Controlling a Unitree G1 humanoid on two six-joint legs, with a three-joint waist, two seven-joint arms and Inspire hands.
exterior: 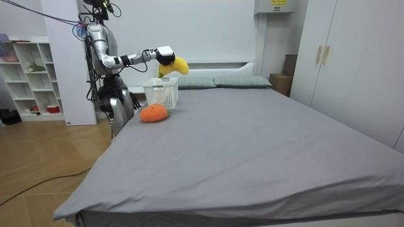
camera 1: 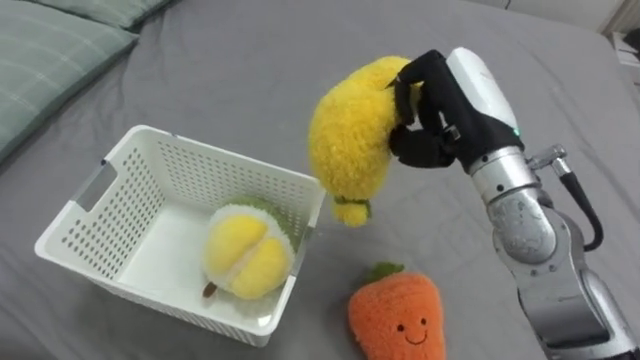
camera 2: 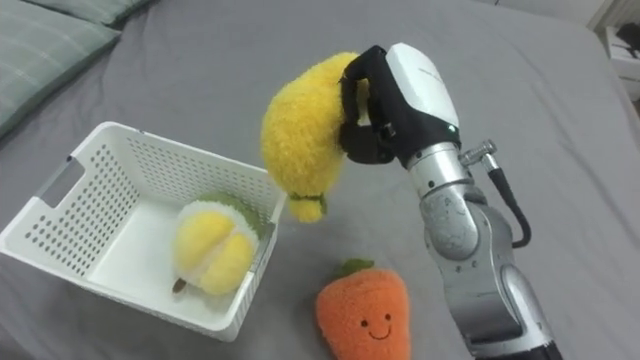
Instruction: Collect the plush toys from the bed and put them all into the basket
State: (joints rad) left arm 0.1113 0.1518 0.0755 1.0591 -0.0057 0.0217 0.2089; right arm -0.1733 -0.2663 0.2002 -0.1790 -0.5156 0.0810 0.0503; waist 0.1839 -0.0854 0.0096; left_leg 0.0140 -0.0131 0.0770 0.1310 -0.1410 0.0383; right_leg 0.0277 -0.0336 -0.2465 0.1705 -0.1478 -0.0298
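Your R hand (camera 1: 442, 112), fingers clamped on yellow plush (camera 1: 350, 140) at frame centre, hangs it just past the basket (camera 1: 95, 225) rim's right edge; release now & it could clip the rim, landing by carrot plush (camera 1: 398, 320), lower right

The yellow plush banana (camera 1: 350, 140) is looking fuzzy and deep-piled; the plush durian (camera 1: 245, 258) and plush carrot (camera 1: 397, 320) are showing the same soft fleece. The basket (camera 1: 100, 225) is reading as white perforated plastic, slightly glossy. The bedsheet (camera 1: 250, 60) is looking like matt grey cloth. The right hand (camera 1: 450, 115) is showing a glossy white shell and matt black fingers.
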